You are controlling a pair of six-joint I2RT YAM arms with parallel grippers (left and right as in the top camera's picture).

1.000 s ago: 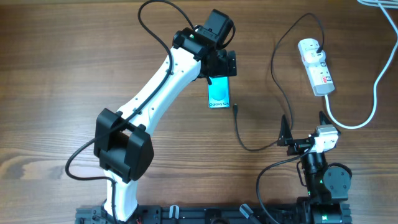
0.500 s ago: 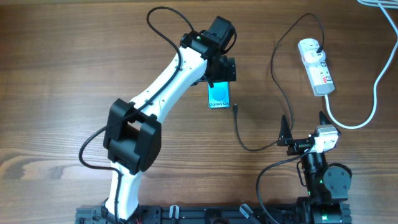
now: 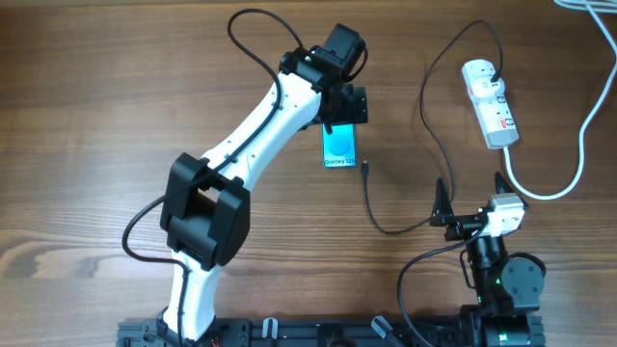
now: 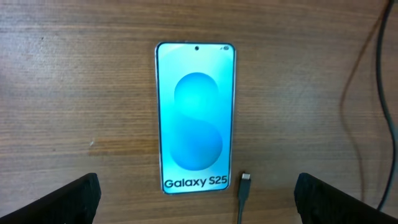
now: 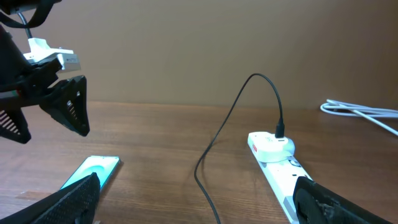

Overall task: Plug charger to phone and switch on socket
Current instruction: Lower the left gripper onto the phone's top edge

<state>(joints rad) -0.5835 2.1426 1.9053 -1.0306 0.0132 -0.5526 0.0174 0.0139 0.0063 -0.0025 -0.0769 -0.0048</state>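
The left gripper is hovering over the far end of the phone, its jaws standing wide apart and holding nothing; in the left wrist view its two dark fingers are framing the phone from either side without touching it. The phone is lying flat on the wooden table near the middle, screen up and glowing turquoise, with its lettered end pointing toward the near side. The charger is lying loose on the table: its small dark plug tip is resting just beside the phone's near right corner, not inserted. From there the black cable is running nearward, bending right, then looping far up to the white adapter, which is sitting in the far end of the socket. The socket is lying at the far right, its thick white cord curving off toward the right edge. Whether its red switches are on I cannot tell. The right gripper is waiting at the near right, well apart from the socket, fully spread and gripping nothing
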